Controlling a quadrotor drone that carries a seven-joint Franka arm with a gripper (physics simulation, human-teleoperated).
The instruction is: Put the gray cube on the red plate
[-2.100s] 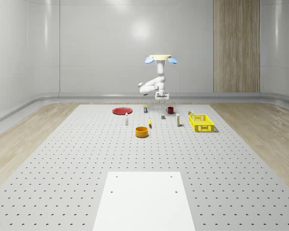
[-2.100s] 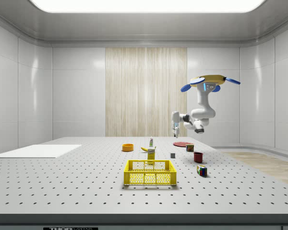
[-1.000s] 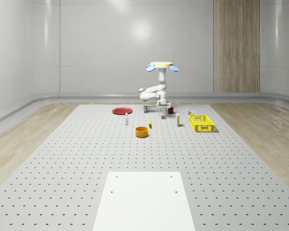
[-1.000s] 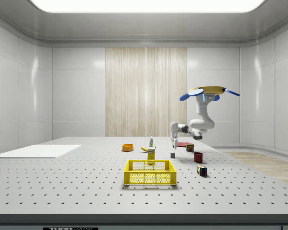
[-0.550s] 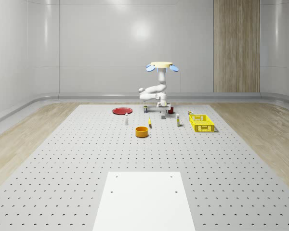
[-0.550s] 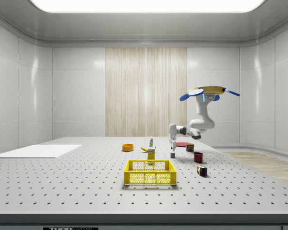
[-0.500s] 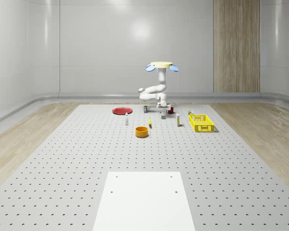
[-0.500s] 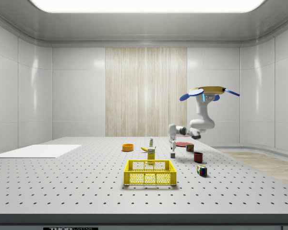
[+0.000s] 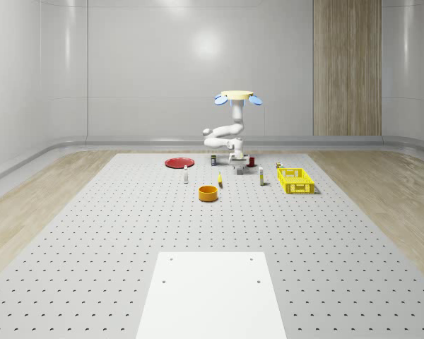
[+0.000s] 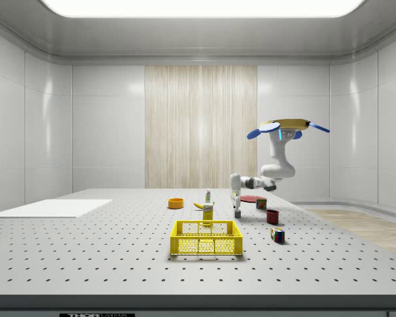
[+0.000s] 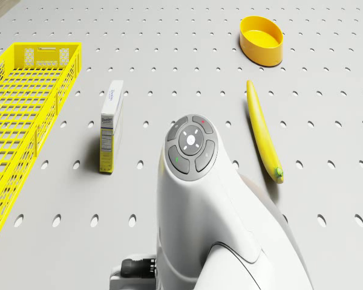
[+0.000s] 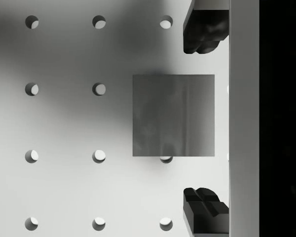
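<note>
While the gray cube (image 12: pixel 173 115) rests on the perforated surface (image 12: pixel 64 123), the open pincer (image 12: pixel 203 118) hangs directly above it, one finger (image 12: pixel 203 32) past each of two opposite cube faces. The drone (image 10: pixel 287 125) hovers above the cube, the red plate (image 9: pixel 179 162) well apart. Descend straight, centre the cube between the fingers, then close.

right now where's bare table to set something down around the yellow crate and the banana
Free: the strip between the yellow crate and the small box, and the wider stretch between that box and the banana. Crowded: near the gray cube, where the open gripper hangs low, straddling it.
</note>
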